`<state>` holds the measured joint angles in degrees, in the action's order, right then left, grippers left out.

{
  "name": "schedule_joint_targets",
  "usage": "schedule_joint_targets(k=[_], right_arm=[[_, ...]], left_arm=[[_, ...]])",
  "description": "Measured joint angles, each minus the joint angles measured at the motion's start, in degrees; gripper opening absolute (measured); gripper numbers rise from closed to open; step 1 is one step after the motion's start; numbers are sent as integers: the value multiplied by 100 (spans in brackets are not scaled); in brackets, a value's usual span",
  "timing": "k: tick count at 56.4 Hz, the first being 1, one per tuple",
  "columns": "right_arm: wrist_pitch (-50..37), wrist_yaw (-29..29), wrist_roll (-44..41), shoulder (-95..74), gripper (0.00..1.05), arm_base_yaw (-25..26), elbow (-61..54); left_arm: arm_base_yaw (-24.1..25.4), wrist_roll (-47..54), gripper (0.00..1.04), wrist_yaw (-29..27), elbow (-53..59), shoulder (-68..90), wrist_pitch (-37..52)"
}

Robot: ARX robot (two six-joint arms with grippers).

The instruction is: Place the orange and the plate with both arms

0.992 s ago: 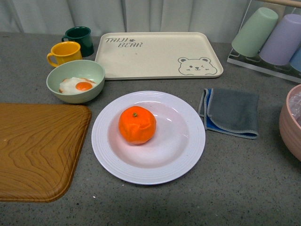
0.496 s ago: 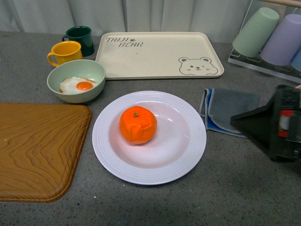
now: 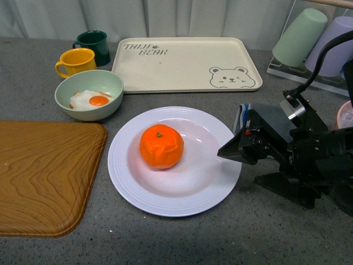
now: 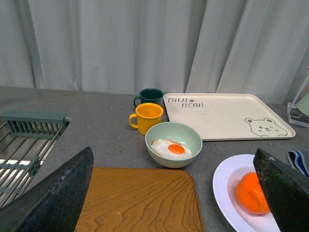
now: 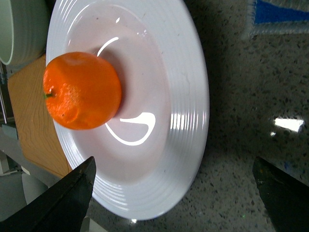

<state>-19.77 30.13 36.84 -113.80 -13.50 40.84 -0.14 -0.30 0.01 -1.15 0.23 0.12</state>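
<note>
Round bright orange fruit with dimpled skin point(image 3: 161, 146) sits inside the large round white ribbed-rim plate point(image 3: 131, 179), a little left of centre, green stem dot up. Plate flat on the grey speckled bench point(image 3: 165, 243), mid-front.

Right claw point(image 3: 237, 165) at the plate's right edge, released, fingers spread wide. One dark fingertip point(image 3: 222, 153) hangs over the rim; can't tell if it touches. Nothing between the fingers. Right wrist view agrees: both fingers far apart, with plate and orange between them further out.

Left claw point(image 4: 172, 149) shows only in the left wrist view, also released and empty, well above the bench.

Brown wood-grain tray point(image 3: 44, 176) just left of the plate, apart from it. Pale green bowl point(image 3: 113, 83) holding a fried egg point(image 3: 91, 101) behind-left, near the rim. Yellow mug point(image 3: 77, 61) and dark green mug point(image 3: 94, 44) behind the bowl. Cream rectangular bear tray point(image 3: 182, 66) behind the plate. Blue-grey folded cloth point(image 3: 241, 115) to the right, mostly hidden by the right arm. Green tumbler point(image 3: 300, 36) and purple tumbler point(image 3: 331, 52) tilted on a rack far right. Pink bowl point(image 3: 345, 116) at the right edge.
</note>
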Motion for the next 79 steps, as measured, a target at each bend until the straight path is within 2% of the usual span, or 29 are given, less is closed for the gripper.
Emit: schedule_joint_targets(k=[8,18,27,38,45,53,67,79], right_arm=[[-160,92,256,-457,95,-39,378],[-437,341,992,-1043,95,-166,841],[-199,232,1191,-1130,95,-308,1132],[612,17,1200,-1169,66,-367,1405],[1123,-120,1121,-1189,41,-282,1475],[1427,-149,990,-1189,20,-203,1534],[1401,92,815,-1019,8,-162,1580],[603,188,863,-885,4,-136,1300]], left_arm=[[0,0,98,0,0,0,0],[0,0,98,-2,0,0,0],[0,2,98,0,0,0,0],[0,2,98,-2,0,0,0],[0,2,98,0,0,0,0],[0,2,98,0,0,0,0],[0,0,98,0,0,0,0],[0,0,98,0,0,0,0]])
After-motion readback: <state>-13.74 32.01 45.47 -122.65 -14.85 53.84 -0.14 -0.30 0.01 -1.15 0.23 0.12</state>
